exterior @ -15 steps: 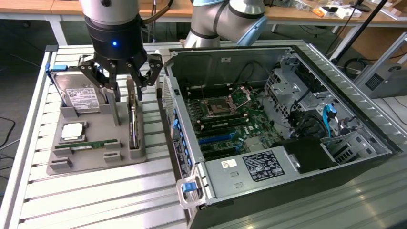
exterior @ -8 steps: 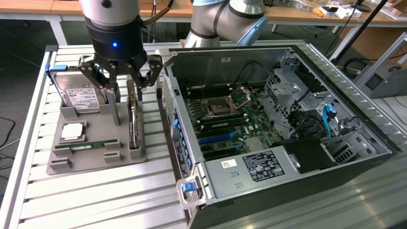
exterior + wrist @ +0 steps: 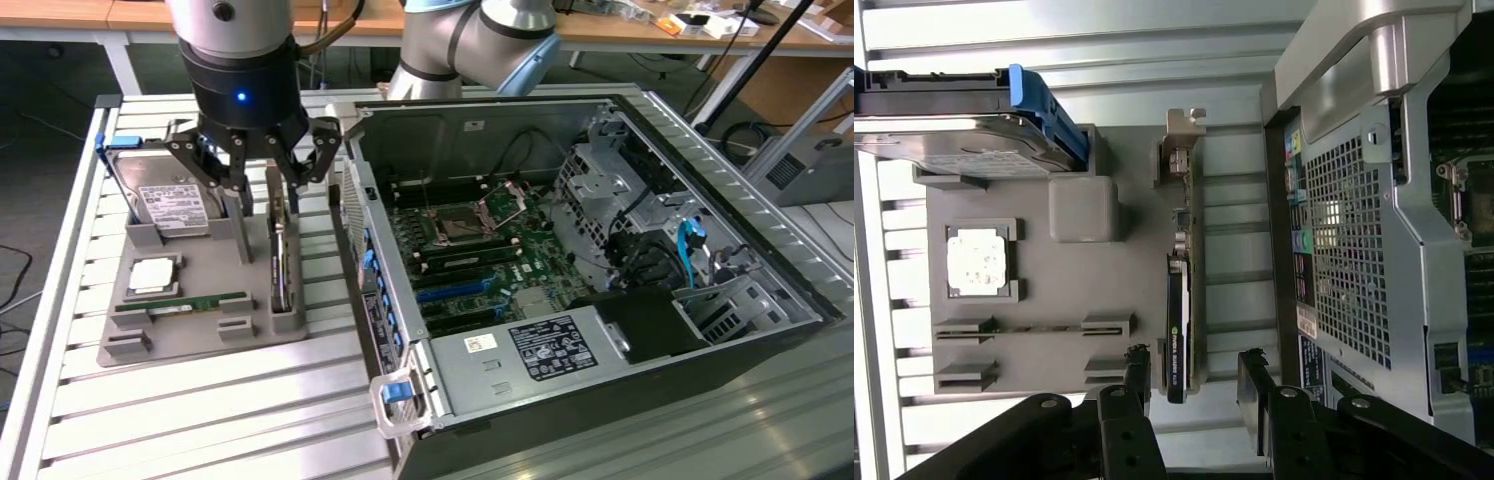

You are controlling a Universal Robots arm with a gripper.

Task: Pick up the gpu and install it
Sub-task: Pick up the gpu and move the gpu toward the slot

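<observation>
- While the end effector [image 3: 1194, 353] is hovering low over the gray parts tray [image 3: 194, 345], its fingers [image 3: 1135, 372] are sitting spread wide and aren't pinching anything.
- The gpu [image 3: 279, 262] is standing on its long edge in its tray slot, on the side nearest the computer case [image 3: 747, 210]. From the wrist view, one end of the card is lining up between the two fingers, a bit closer to one, and I'm not seeing any contact.
- Progress-wise, I'd say this is sitting right at the start: the card isn't grabbed or lifted. The blue expansion slots [image 3: 451, 291] on the motherboard [image 3: 501, 245] are looking unoccupied, so grabbing, carrying and seating are all left.
- Room around the card: the hard drive [image 3: 167, 200] is standing well clear on the far side. The case's perforated rear wall [image 3: 1344, 250] is running just beside the tray, so that finger is getting the tighter gap, I reckon.
- The case is lying open on the slatted table [image 3: 174, 420]. The power supply [image 3: 547, 350] is crowding the slots' near end.
</observation>
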